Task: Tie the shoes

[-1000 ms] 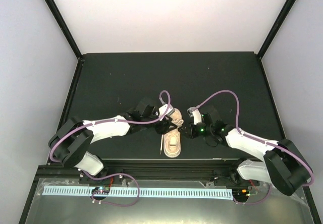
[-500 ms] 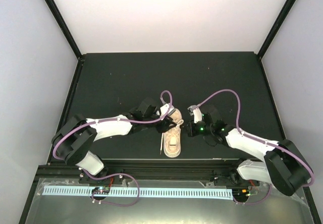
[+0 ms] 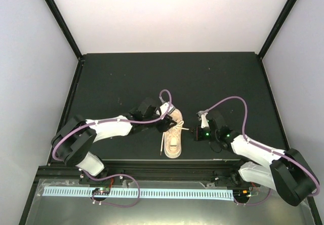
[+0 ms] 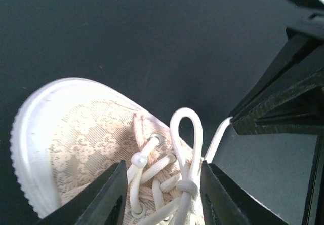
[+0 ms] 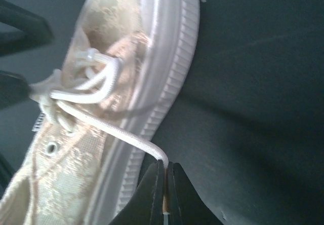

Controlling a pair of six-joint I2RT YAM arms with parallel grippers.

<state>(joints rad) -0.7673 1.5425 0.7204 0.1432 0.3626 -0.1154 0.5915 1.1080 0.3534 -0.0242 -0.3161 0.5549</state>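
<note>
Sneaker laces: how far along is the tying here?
Done: one loop stands up from a small knot on the sneaker. In hand: the right gripper is shut on a lace strand, taut from that knot across the sole; the left gripper sits open around the knot. Left: no second loop or finished bow shows, and another lace end trails loose beside the sneaker.

No legible text, labels, brands or numbers anywhere, sneaker (image 4: 83, 134) fabric pattern too blurred to read
</note>
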